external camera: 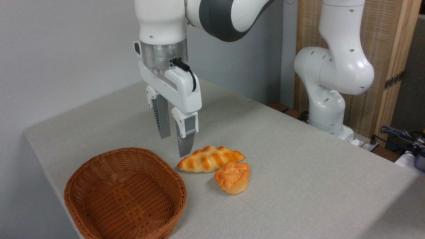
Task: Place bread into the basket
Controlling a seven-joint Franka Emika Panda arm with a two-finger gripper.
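The jaws stand apart with a clear but modest gap between them and nothing in it; the gripper (174, 144) hangs pointing down above the table (298, 159), its fingertips off the surface, just to the left of and behind the braided loaf (210, 159). From this single view I cannot tell exactly how high the tips are over the cloth

The bread (232, 177), the small round bun with the knotted top, sits on the table to the right of the basket (124, 196) and just near-right of the braided loaf, touching it or very nearly so. It is upright on its paler base. The gripper is not over it: the loaf lies between the fingertips and the bun

As for progress, I judge the task barely begun. The basket is empty, the bread is untouched on the table, and nothing is held. What is left is the whole of it: bring the gripper right and nearer until it is over the bun, lower, close on it, lift, carry it left over the basket rim and let go. The closeness of the loaf may make a clean grasp awkward, since a finger coming down on the far-left side of the bun could nudge the loaf

Counted: one bun, one braided loaf, one basket, two arms, one with a gripper in view, one table
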